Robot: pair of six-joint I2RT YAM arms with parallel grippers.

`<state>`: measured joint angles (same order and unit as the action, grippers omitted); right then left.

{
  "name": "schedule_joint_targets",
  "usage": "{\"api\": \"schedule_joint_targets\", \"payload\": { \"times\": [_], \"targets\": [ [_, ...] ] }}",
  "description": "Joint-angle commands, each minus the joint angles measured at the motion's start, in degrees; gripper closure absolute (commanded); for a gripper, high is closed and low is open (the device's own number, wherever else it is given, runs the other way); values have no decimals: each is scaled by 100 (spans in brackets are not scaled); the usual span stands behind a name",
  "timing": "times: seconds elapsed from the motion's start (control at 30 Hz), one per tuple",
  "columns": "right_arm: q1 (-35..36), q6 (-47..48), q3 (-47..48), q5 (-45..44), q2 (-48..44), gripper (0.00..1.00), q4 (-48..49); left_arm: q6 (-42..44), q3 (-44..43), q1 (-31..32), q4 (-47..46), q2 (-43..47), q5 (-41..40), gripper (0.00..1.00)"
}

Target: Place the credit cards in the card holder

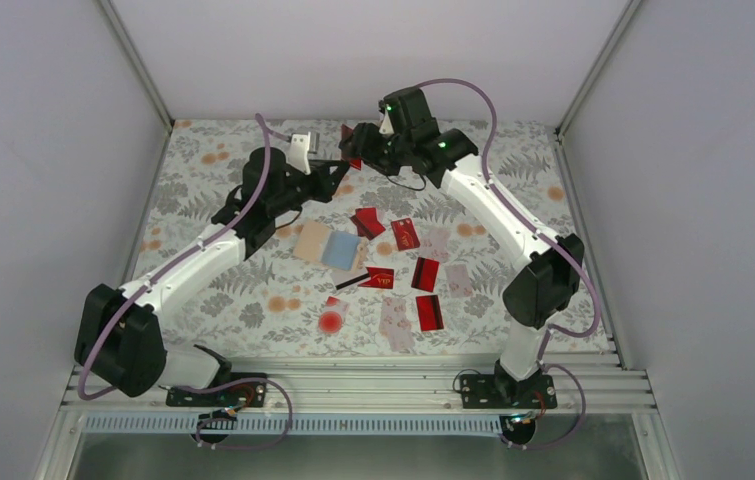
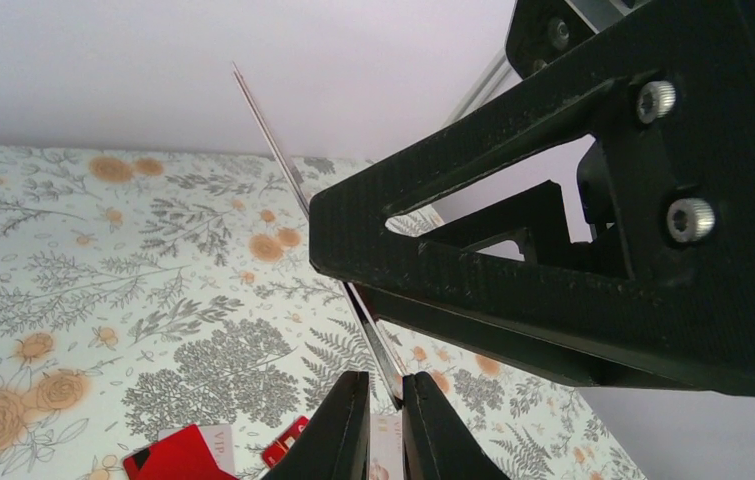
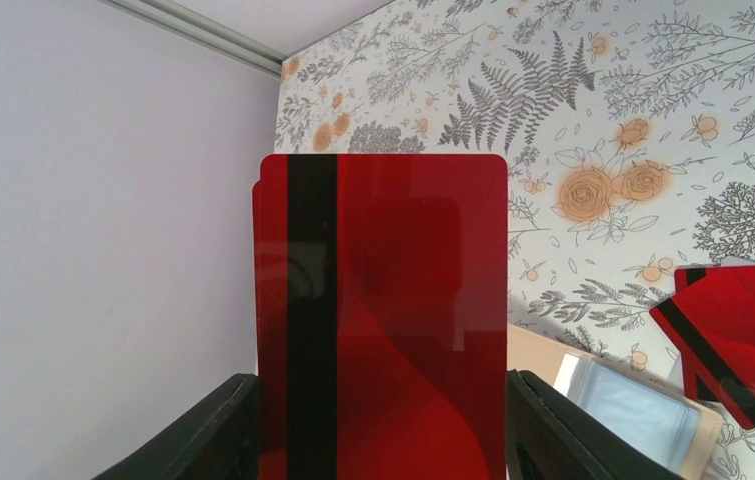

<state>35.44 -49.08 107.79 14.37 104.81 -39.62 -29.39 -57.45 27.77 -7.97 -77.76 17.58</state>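
Red black-striped card (image 3: 393,300) raised above the table (image 1: 193,180), clamped edgewise between right gripper (image 1: 361,150) fingers, left gripper (image 2: 385,425) fingers narrowly parted about its thin edge, grip cannot be told, card holder (image 1: 325,245) lying open on table, loose credit cards (image 1: 405,233) scattered beside it

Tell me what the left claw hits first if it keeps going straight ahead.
Most likely a finger of the right claw, looming just ahead of the left claw. An edge-on card already reaches between its tips. Exact gap unclear.
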Motion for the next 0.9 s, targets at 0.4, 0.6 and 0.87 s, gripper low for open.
{"api": "schedule_joint_targets", "payload": {
  "times": [0.4, 0.6, 0.87],
  "targets": [
    [73, -100, -21, 333, -360, 65, -80, 360, -35, -133, -119, 126, -253, 98],
    [-16, -69, 4, 338, -350, 63, -139, 707, -215, -138, 198, 212, -172, 98],
    [-68, -31, 0, 351, -317, 60, -141, 789, -44, -133, 477, 498, -178, 98]
  ]
}}
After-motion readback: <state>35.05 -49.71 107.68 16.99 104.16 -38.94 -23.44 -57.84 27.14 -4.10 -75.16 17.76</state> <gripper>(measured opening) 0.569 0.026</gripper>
